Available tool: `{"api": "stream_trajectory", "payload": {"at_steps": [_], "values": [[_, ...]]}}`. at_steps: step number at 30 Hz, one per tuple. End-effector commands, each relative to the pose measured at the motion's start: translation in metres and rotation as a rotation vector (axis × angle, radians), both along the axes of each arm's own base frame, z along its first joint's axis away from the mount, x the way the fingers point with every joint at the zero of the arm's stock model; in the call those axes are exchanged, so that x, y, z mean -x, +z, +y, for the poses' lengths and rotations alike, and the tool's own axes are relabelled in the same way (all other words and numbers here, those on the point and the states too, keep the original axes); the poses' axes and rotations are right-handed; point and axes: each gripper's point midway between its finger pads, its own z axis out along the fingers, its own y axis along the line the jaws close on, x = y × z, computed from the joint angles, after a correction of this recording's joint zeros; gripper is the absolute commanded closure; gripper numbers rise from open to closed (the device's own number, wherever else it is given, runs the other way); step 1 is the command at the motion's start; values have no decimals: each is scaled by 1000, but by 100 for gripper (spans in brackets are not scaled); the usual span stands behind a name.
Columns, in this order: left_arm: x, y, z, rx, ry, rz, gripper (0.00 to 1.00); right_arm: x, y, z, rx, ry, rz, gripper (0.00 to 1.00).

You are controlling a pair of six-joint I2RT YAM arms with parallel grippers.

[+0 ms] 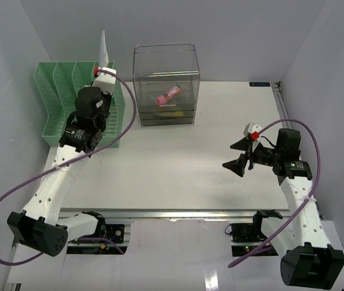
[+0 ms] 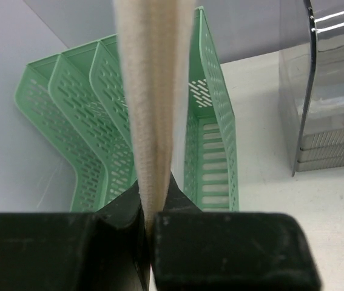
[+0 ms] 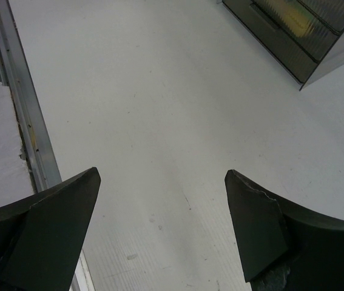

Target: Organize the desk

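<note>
Here, the left gripper (image 2: 150,227) is shown clamped on a thin cream sheaf of paper (image 2: 153,91), presented edge-on above the green file sorter (image 2: 211,151). For a clean insertion, the sheaf should be aligned upright with one slot and lowered straight before release. The right gripper (image 3: 161,182) is seen with jaws wide apart, empty. The desk (image 1: 178,176) lies directly beneath it. In the top view, bare desk spreads toward 4 o'clock from the left gripper, and the sorter is placed at the desk's 10 o'clock corner.
</note>
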Motion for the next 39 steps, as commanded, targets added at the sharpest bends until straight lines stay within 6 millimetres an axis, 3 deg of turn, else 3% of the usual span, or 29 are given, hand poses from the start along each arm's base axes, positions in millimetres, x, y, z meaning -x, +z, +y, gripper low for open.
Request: {"api": "stream_trajectory", "payload": {"at_steps": [1,14,18,21,24,28,31,34,39], "values": [[-26,30,0,133,-41,-136,100,1,7,0,-11,13,-50,10],[-60,6,9,372,-110,-125,100,1,6,-2,-7,-1,-53,10],[-57,25,5,445,-163,-160,100,0,5,-4,-1,-11,-55,10],[-48,61,13,433,-137,-236,100,-1,5,-3,-3,-7,-53,10],[-38,83,19,422,-124,-301,100,-1,4,-3,-6,-5,-43,10],[-32,86,31,398,-71,-357,100,-2,3,-4,-3,-8,-40,10],[-27,71,47,349,-9,-375,100,-1,2,-3,-3,-7,-40,10],[-21,71,60,327,23,-429,100,-1,2,-3,-4,-7,-38,10],[-21,74,36,345,-149,-439,100,-1,2,-3,-7,-3,-33,10]]}}
